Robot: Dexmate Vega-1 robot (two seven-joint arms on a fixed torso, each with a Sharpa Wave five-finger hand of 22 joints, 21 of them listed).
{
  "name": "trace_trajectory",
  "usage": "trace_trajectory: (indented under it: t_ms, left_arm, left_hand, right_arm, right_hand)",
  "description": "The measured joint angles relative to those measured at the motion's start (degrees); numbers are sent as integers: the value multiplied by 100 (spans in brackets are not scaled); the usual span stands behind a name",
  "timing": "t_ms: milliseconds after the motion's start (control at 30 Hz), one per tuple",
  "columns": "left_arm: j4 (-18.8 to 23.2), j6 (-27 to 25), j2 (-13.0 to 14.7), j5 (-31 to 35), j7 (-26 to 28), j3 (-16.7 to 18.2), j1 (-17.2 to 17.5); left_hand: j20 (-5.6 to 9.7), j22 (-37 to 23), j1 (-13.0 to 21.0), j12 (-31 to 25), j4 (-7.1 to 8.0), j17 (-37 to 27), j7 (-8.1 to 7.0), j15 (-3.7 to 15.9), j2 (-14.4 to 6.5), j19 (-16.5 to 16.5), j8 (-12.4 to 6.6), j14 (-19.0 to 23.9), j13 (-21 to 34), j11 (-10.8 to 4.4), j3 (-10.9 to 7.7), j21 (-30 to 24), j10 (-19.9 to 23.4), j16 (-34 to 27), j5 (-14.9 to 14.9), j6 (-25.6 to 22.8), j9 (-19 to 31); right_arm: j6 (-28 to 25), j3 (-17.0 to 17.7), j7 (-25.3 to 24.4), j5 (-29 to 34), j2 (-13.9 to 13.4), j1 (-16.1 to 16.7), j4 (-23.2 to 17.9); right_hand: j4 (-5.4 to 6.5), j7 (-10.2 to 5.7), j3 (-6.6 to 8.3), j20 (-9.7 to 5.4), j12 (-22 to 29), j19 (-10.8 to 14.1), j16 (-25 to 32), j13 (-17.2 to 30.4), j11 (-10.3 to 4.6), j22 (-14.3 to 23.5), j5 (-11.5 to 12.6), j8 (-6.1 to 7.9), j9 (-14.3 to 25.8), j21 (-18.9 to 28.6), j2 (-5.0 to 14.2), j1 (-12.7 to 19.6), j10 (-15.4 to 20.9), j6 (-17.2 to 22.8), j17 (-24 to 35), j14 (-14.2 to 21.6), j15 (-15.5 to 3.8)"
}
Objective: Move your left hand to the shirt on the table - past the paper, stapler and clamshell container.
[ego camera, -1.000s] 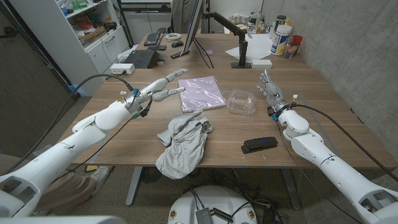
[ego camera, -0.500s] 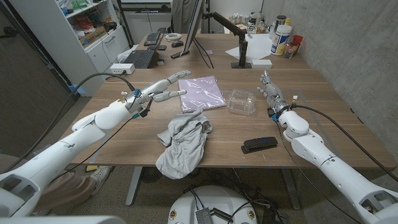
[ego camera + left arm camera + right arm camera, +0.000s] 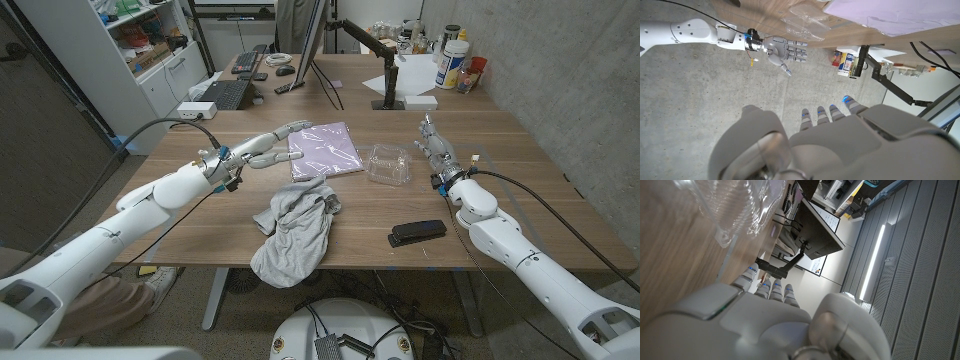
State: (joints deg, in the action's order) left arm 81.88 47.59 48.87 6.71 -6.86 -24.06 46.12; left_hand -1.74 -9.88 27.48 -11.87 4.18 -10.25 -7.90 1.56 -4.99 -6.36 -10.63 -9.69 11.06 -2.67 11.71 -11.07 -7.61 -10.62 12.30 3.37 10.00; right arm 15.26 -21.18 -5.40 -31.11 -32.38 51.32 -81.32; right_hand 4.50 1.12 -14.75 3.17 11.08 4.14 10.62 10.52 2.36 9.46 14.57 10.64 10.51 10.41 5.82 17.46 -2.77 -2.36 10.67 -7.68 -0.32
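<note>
While the grey shirt (image 3: 293, 225) lies crumpled near the table's front edge, we note the left hand (image 3: 262, 148) has moved further toward the pink paper (image 3: 323, 148), fingers apart, empty. Right hand (image 3: 436, 150) unchanged beside the clamshell container (image 3: 387, 164), fingers extended, empty.

shirt (image 3: 293, 227): grey | paper (image 3: 323, 149): pale lilac | stapler (image 3: 417, 233): black | clamshell container (image 3: 387, 164): clear | desk (image 3: 520, 170): brown woodgrain | hands: grey

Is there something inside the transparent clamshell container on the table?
The clamshell container looks empty; only the wooden table shows through its closed, clear plastic. Glare hides small details.
</note>
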Motion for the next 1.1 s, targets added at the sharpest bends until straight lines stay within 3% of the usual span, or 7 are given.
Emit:
trace_trajectory:
  t_ms: [500,567,833,1100]
  left_arm:
    - [68,45,122,-240,-267,-38,123]
    - [73,53,130,-248,-285,-37,133]
    - [86,121,162,-353,-352,11,232]
    - [129,244,225,-252,-361,89,327]
  left_hand:
    - [0,0,0,0,-24,0,-5,0,0,0,0,0,0,0,24,0,0,0,22,6,0]
    - [0,0,0,0,-24,0,-89,0,0,0,28,0,0,0,24,0,0,0,22,94,0]
    - [53,0,0,1,-24,0,-195,0,0,53,94,0,0,-9,24,0,-53,0,44,586,0]
    - [82,0,0,1,-24,0,-174,-1,0,82,94,0,0,-9,24,0,-53,1,44,607,0]
  right_arm:
    - [-18,-32,-6,19,9,-2,9]
    - [-26,-35,-11,22,11,-2,10]
    - [-44,-42,-33,33,17,-3,19]
    - [-47,-63,23,51,-1,-29,34]
  right_hand:
    - [-23,0,23,0,0,0,0,0,0,0,-20,0,0,0,30,30,0,0,0,0,0]
    - [-23,0,23,0,0,0,0,0,0,0,-20,0,0,0,30,30,0,0,0,0,0]
    - [-23,0,23,0,0,0,44,0,22,0,-20,0,0,0,7,54,-21,0,0,21,21]
    - [-23,0,23,-11,0,54,45,0,53,0,-65,0,0,0,7,54,-53,0,0,-20,124]
